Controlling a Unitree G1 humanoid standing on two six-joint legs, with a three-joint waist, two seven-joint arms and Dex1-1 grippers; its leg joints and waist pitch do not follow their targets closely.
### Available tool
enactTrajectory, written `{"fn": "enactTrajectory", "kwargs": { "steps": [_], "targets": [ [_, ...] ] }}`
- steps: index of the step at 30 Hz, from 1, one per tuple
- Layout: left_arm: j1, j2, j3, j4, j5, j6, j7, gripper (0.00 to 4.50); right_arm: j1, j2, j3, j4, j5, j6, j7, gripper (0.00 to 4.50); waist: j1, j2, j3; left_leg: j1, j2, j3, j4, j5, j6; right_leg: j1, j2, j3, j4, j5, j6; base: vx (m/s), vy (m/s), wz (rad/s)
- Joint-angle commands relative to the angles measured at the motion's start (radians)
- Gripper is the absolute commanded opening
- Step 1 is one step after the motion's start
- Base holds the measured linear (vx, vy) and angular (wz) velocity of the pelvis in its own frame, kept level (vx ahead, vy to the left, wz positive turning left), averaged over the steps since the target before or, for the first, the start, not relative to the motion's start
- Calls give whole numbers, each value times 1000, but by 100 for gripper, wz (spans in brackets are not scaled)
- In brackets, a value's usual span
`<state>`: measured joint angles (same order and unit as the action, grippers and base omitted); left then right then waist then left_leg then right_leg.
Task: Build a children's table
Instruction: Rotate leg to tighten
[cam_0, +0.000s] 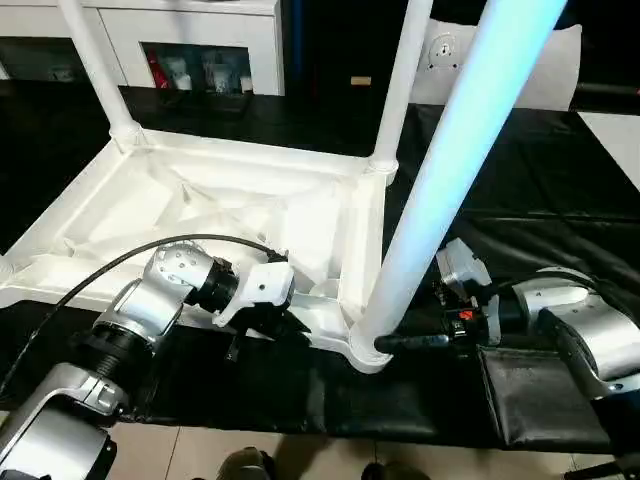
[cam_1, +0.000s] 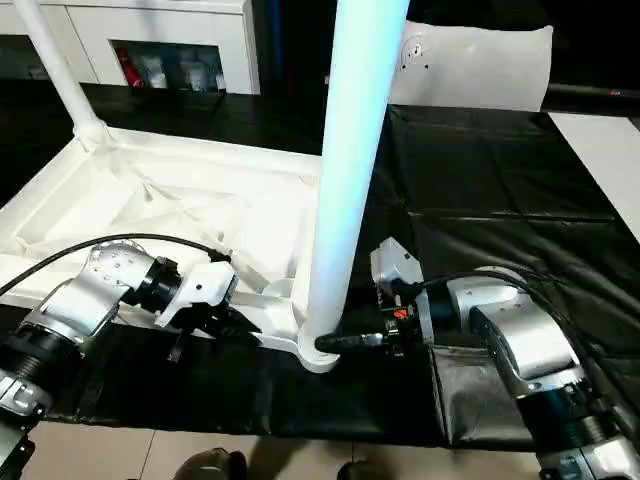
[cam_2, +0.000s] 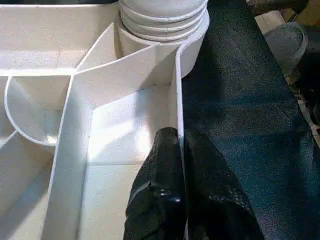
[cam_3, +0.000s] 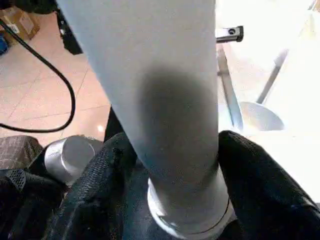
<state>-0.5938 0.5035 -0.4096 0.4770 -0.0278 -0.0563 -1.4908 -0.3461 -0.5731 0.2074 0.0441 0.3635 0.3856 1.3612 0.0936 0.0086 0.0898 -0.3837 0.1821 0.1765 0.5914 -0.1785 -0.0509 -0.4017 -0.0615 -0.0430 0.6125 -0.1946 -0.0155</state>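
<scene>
Here, left gripper (cam_2: 181, 165) clamped on tabletop (cam_0: 200, 215) rim, right gripper (cam_3: 175, 165) around leg (cam_0: 450, 170).

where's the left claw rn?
Left claw pinches the tabletop's near edge wall, just left of the corner socket holding the leg the right claw grips.
</scene>
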Motion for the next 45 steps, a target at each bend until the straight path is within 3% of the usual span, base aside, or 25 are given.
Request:
{"fn": "enactTrajectory", "kwargs": {
  "steps": [1, 9, 10, 13, 15, 19, 21, 22, 23, 26, 31, 33, 35, 36, 37, 41, 45],
  "targets": [
    [-18, 2, -7, -5, 1, -14, -17, 0, -5, -2, 22, 0, 2, -5, 19, 236, -3, -5, -72, 20, 53, -10, -66, -138, 66, 47, -83, 44, -63, -120, -261, 0, 0, 0],
    [-4, -7, 8, -12, -19, 24, -11, 0, -3, 7, 31, 4, 13, 32, 13, 203, -3, -5, -67, 22, 54, -10, -68, -152, 61, 46, -82, 44, -65, -137, -259, 0, 0, 0],
    [3, -29, 27, -25, -47, 74, 9, 0, 12, 26, 10, -27, 60, 106, -17, 201, -3, -2, -65, 22, 54, -11, -69, -153, 60, 45, -81, 44, -64, -136, -261, 0, 0, 0],
    [4, -46, 37, -32, -48, 106, 45, 0, 36, 36, 9, -73, 80, 147, -47, 198, -3, -1, -63, 22, 54, -12, -70, -156, 60, 44, -81, 44, -67, -141, -261, 0, 0, 0],
    [0, -71, 42, -28, -35, 129, 101, 0, 65, 62, 12, -117, 79, 173, -110, 198, -3, 1, -58, 24, 54, -13, -75, -189, 45, 41, -82, 46, -74, -198, -245, 0, 0, 0],
    [-18, -141, 55, -15, -13, 207, 234, 0, 91, 171, 31, -142, 6, 199, -302, 198, -14, -1, -49, 25, 49, -18, -84, -261, 4, 36, -83, 46, -89, -344, -202, 0, 0, 0],
    [-39, -196, 66, -2, -1, 267, 322, 0, 75, 278, 31, -117, -40, 238, -458, 198, -27, -4, -41, 24, 44, -25, -91, -311, -23, 36, -88, 45, -101, -484, -155, 0, 0, 0],
    [-42, -203, 68, 0, 1, 276, 334, 0, 70, 293, 30, -109, -46, 245, -481, 198, -35, 3, -39, 31, 42, -29, -91, -352, -36, 28, -88, 44, -108, -545, -136, 0, 0, 0],
    [-57, -237, 79, 5, 9, 316, 389, 0, 50, 359, 22, -77, -65, 271, -575, 196, -47, -3, -39, 30, 40, -34, -92, -372, -42, 30, -89, 42, -111, -584, -119, 0, 0, 0],
    [-70, -271, 90, 4, 12, 354, 444, 0, 24, 433, -3, -34, -84, 296, -687, 195, -62, -5, -41, 30, 35, -38, -91, -371, -38, 25, -89, 41, -119, -610, -96, 0, 0, 0],
    [-111, -342, 119, 43, 51, 403, 594, 0, -60, 606, -57, 87, -118, 296, -910, 195, -74, -2, -43, 32, 34, -39, -94, -387, -35, 20, -86, 39, -124, -598, -88, 0, 0, 0],
    [-128, -368, 123, 61, 88, 423, 654, 0, -115, 696, -95, 155, -173, 286, -1049, 195, -81, 2, -45, 31, 36, -37, -100, -380, -37, 19, -83, 40, -120, -523, -107, 0, 0, 0],
    [-129, -377, 120, 54, 101, 435, 672, 0, -129, 726, -114, 172, -178, 268, -1084, 195, -86, -2, -49, 31, 37, -35, -103, -368, -37, 23, -82, 42, -116, -462, -123, 0, 0, 0],
    [-129, -377, 120, 54, 101, 435, 672, 0, -129, 726, -114, 172, -178, 268, -1084, 195, -85, 2, -47, 30, 38, -34, -104, -363, -34, 22, -82, 43, -115, -431, -132, 0, 0, 0],
    [-124, -374, 112, 44, 108, 437, 672, 0, -126, 727, -113, 166, -190, 237, -1099, 251, -85, 3, -47, 31, 39, -31, -105, -362, -32, 23, -82, 45, -114, -403, -137, 0, 0, 0],
    [-99, -350, 99, 21, 116, 422, 658, 0, -94, 696, -114, 106, -201, 209, -1081, 283, -80, -2, -55, 29, 39, -22, -100, -298, -7, 31, -80, 50, -103, -276, -169, 0, 0, 0],
    [-78, -318, 102, 19, 124, 386, 628, 0, -58, 656, -142, 35, -186, 202, -1046, 310, -74, -1, -61, 27, 38, -17, -94, -241, 18, 37, -81, 50, -100, -220, -184, 0, 0, 0]
  ]
}}
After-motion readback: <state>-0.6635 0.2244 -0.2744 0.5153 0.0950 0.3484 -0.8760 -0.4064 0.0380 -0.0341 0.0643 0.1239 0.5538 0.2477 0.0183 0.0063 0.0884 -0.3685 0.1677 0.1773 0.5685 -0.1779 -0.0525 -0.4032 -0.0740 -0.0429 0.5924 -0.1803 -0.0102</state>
